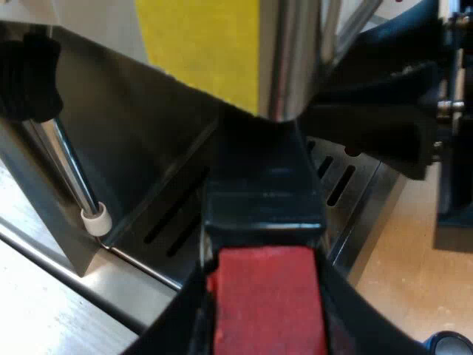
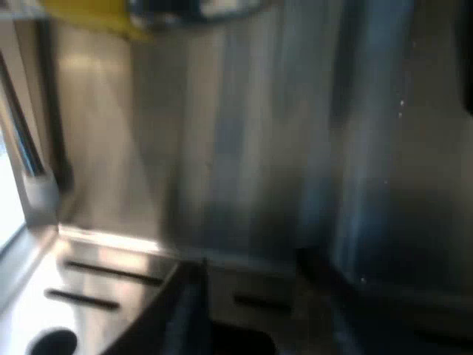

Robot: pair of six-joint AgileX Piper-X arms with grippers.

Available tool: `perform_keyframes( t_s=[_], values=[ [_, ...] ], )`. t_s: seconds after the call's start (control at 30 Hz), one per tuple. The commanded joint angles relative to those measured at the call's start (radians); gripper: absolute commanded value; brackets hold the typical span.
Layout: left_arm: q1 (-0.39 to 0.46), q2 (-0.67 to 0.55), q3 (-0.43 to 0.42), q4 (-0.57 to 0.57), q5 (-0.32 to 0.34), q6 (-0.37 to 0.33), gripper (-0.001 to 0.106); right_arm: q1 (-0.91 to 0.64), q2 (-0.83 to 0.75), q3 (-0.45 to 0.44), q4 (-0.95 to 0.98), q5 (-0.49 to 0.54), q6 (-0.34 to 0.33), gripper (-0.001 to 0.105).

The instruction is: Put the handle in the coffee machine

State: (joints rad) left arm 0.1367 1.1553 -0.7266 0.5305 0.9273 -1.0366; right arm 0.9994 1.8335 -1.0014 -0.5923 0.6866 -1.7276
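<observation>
So the espresso machine (image 1: pixel 148 148) is the big thing here, steel front panel with a yellow label (image 1: pixel 207 44) up on it. In the right wrist view the same steel front (image 2: pixel 259 148) is very close and pretty smeary. Below it sits the drip tray (image 1: pixel 347 177) with its dark slots, on a light wooden table (image 1: pixel 399 274).

Next down in size: the right gripper (image 1: pixel 399 126), seen from the left wrist view as a black shape at the machine's front, over the drip tray and just beside the steel cylinder. From its own camera the right gripper (image 2: pixel 251 296) has its two dark fingers (image 2: pixel 185 310) spread apart with nothing between them, just the tray's edge (image 2: pixel 96 296) showing through the gap.

The holder's dark handle (image 1: pixel 262 185) points straight into the machine's front, with its far end tucked under that steel cylinder (can't tell if the metal part is actually seated, it's hidden). Its red end (image 1: pixel 266 296) is clamped in the left gripper (image 1: pixel 264 325), one black finger (image 1: pixel 177 318) pressed on each side.

Smaller stuff: the steam wand (image 1: pixel 70 163) hangs by the machine's side with a black knob (image 1: pixel 29 74) above it and a little white tip (image 1: pixel 97 220) just over the tray's edge.
</observation>
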Motion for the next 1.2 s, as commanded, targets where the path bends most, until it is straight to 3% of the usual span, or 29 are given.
perform_keyframes(
  t_s=[0.03, 0.23, 0.47, 0.67, 1.2],
  values=[
    [0.007, -0.029, -0.041, -0.125, 0.117, -0.04, 0.0, -0.006, 0.035, 0.0, -0.154, -0.019, -0.03, 0.022],
    [0.007, -0.029, -0.041, -0.122, 0.117, -0.041, 0.0, -0.006, 0.094, 0.0, -0.285, -0.019, -0.03, 0.023],
    [0.007, -0.029, -0.041, -0.095, 0.117, -0.044, 0.0, -0.006, 0.103, -0.051, -0.335, -0.01, -0.171, 0.023],
    [0.007, -0.029, -0.041, -0.093, 0.117, -0.044, 0.0, -0.006, 0.103, -0.093, -0.366, 0.11, -0.167, 0.023],
    [0.007, -0.029, -0.041, -0.087, 0.117, -0.044, 0.001, -0.006, 0.1, -0.124, -0.504, 0.096, -0.195, 0.023]
  ],
)
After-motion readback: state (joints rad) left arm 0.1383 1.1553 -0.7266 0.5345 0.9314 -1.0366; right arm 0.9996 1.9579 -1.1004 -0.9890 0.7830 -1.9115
